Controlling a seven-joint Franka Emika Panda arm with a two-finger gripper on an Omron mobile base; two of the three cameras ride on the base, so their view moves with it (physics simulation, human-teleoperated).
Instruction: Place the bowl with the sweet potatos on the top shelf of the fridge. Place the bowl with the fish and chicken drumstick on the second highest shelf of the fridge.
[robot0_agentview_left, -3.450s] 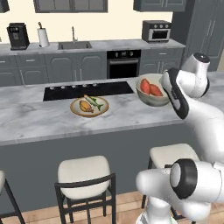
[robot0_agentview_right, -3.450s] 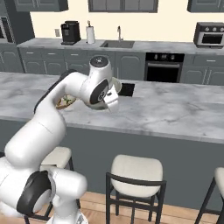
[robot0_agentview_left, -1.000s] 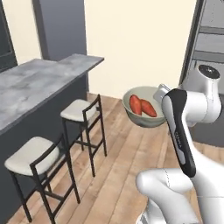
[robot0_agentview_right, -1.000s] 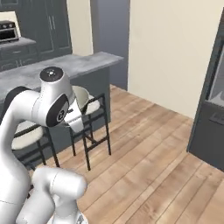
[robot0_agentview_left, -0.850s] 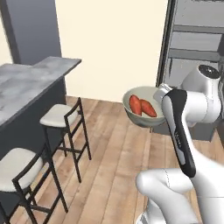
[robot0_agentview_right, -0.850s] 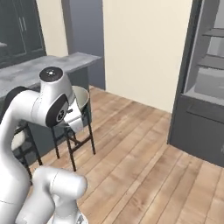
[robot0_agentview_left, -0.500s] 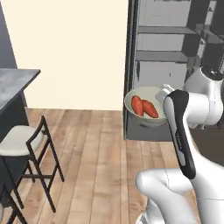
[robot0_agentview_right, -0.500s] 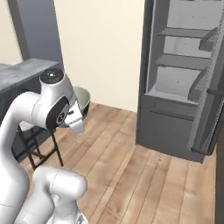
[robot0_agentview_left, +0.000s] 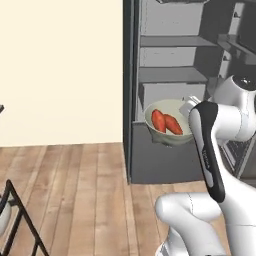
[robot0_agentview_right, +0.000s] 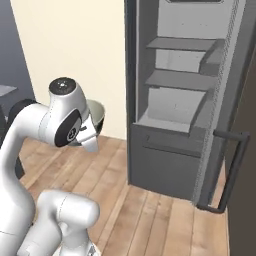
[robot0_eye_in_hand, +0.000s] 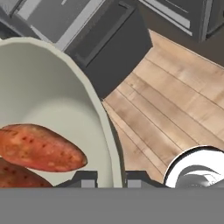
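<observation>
Bowl with the sweet potatos (robot0_agentview_left: 167, 122) pinched at its rim by the hand (robot0_eye_in_hand: 111, 178), facing the open fridge (robot0_agentview_right: 180, 100).

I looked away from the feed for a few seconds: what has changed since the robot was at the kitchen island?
The base has driven away from the island and turned; the open fridge now stands ahead, its shelves in view. The bowl came off the counter and rides in front of the arm. Unchanged: the gripper stays shut on the bowl's rim, and both sweet potatoes still lie inside.

arm hides most of the bowl (robot0_agentview_right: 96, 114) in the right view; fridge top (robot0_agentview_left: 175, 1) cut off.
</observation>
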